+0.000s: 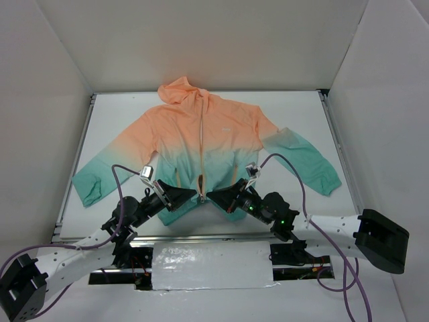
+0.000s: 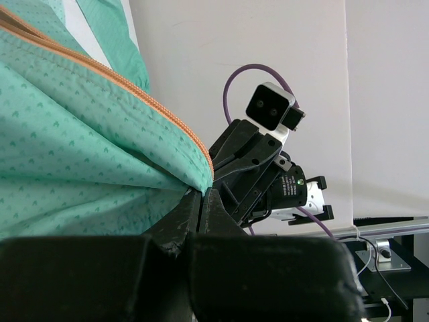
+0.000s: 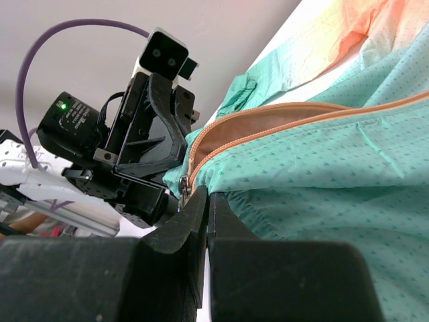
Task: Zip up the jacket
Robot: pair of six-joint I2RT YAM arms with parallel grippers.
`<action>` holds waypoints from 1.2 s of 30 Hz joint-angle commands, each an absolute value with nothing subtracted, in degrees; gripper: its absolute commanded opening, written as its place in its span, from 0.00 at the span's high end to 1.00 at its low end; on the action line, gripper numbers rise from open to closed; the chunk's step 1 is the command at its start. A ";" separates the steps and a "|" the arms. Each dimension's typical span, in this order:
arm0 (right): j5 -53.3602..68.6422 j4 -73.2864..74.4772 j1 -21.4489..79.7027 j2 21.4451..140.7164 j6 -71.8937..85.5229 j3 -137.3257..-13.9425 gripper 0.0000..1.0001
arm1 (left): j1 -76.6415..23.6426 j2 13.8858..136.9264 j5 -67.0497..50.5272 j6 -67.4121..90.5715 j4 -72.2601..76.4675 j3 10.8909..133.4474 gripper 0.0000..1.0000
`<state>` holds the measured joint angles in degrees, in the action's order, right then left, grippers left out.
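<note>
The jacket (image 1: 201, 137) lies flat on the white table, hood away from me, orange-peach on top and teal at the hem and sleeve ends. Its front zipper (image 1: 201, 134) is closed over most of its length and parts at the hem. My left gripper (image 1: 190, 196) is shut on the teal hem (image 2: 100, 168) at the left side of the zipper. My right gripper (image 1: 214, 196) is shut on the hem (image 3: 301, 174) at the other side, and the metal zipper slider (image 3: 182, 190) sits right beside its fingertips. The two grippers face each other, tips almost touching.
White walls enclose the table on the left, back and right. A metal rail (image 1: 75, 164) runs along the left edge. A foil-covered plate (image 1: 211, 265) sits between the arm bases. Purple cables (image 1: 298, 181) loop over both wrists.
</note>
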<state>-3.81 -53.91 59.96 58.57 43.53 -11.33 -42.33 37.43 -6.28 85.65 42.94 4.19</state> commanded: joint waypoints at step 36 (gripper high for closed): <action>-2.37 -56.42 57.83 61.79 42.80 -17.58 1.00 | -42.71 37.44 -7.03 83.67 46.06 5.18 1.00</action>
<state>-2.48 -53.23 58.22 61.39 43.13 -14.44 -42.33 38.09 -6.33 85.41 44.03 4.19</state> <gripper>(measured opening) 0.018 0.039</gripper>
